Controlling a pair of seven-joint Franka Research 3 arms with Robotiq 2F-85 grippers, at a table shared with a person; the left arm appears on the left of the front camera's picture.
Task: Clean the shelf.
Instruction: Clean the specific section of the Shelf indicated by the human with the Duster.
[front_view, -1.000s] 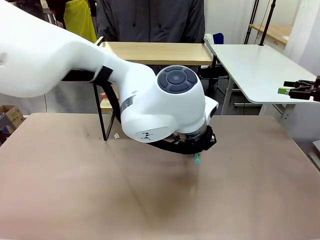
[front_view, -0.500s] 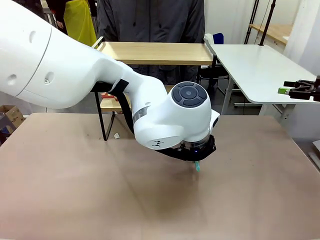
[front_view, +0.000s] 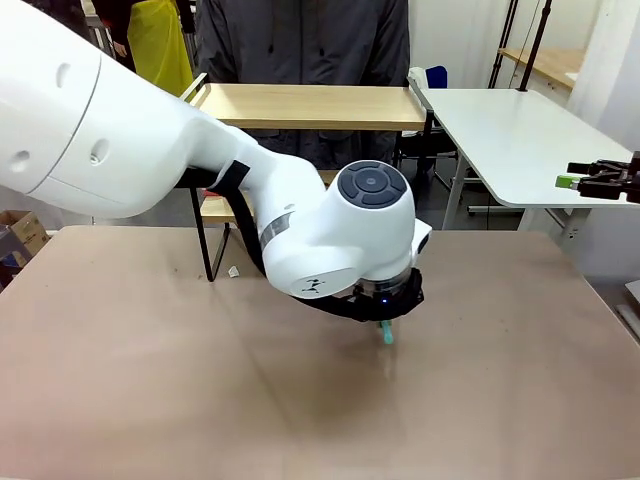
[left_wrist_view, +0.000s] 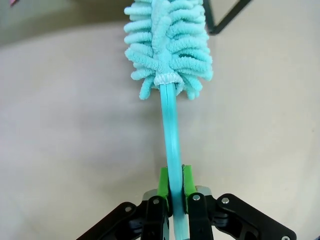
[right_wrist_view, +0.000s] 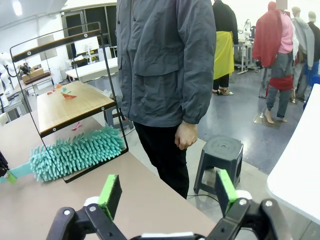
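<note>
Two grippers, one duster, one two-tier shelf.
Left gripper (left_wrist_view: 171, 182), low over the brown table (front_view: 130, 380): green pads clamped on the teal handle of the chenille duster (left_wrist_view: 167, 40), its fluffy head near the shelf's foot. Right gripper (right_wrist_view: 168, 191): fingers spread wide, nothing between them. Shelf (front_view: 310, 105): at the table's far edge, red paper scraps (right_wrist_view: 67, 95) on its lower board. Person (right_wrist_view: 165, 65): grey jacket, standing just behind the shelf.

Tan tabletop (front_view: 130, 400): the shelf (front_view: 310, 105) stands at its far edge, left of centre; a small white scrap (front_view: 233, 271) lies just beside the shelf's left front leg.
</note>
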